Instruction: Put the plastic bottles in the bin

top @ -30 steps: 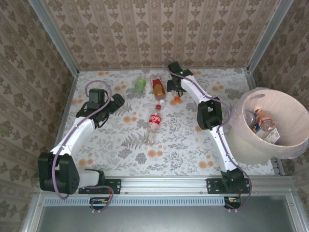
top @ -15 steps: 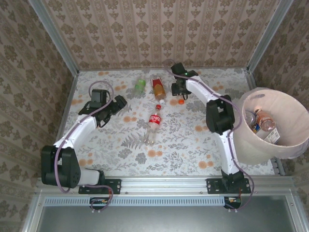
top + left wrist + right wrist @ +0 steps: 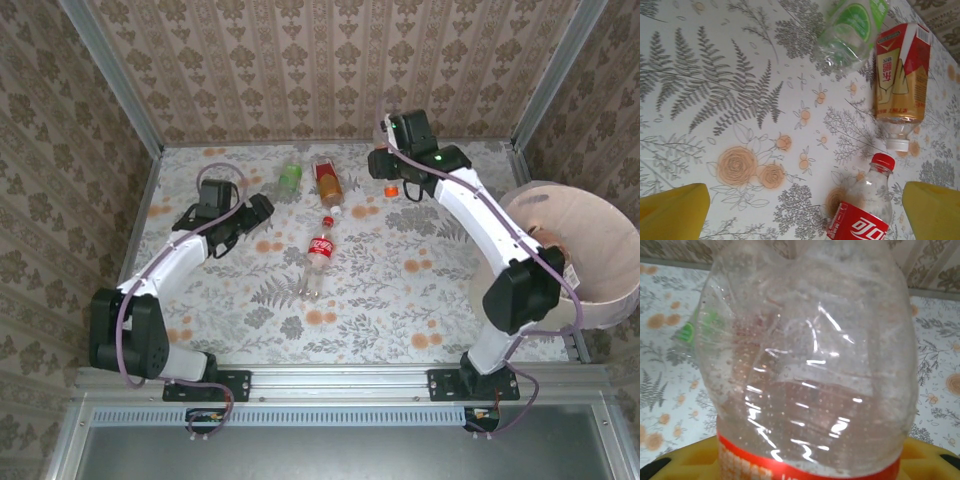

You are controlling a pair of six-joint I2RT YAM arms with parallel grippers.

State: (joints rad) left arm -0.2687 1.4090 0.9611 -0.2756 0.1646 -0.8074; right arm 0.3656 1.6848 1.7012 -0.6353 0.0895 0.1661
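My right gripper (image 3: 388, 172) is shut on a clear plastic bottle with a red-orange label (image 3: 810, 370), held above the far part of the table; its orange cap (image 3: 391, 189) shows below the jaws. The yellow fingers (image 3: 932, 457) flank the bottle. Three bottles lie on the table: a green-labelled one (image 3: 290, 177) (image 3: 852, 30), a red-and-gold one (image 3: 328, 183) (image 3: 901, 75), and a Coca-Cola (image 3: 318, 255) (image 3: 865, 210). My left gripper (image 3: 255, 210) (image 3: 802, 215) stands open just left of them, holding nothing. The bin (image 3: 600, 220) sits at the right, partly behind my right arm.
Patterned walls close the table at the back and both sides, with metal posts in the corners. The floral tabletop (image 3: 380, 290) lies bare between the Coca-Cola bottle and the bin. The bin stands at the table's right edge.
The right gripper closed on the orange-capped bottle and lifted it off the table, swinging right. The left arm edged toward the lying bottles, jaws unchanged.
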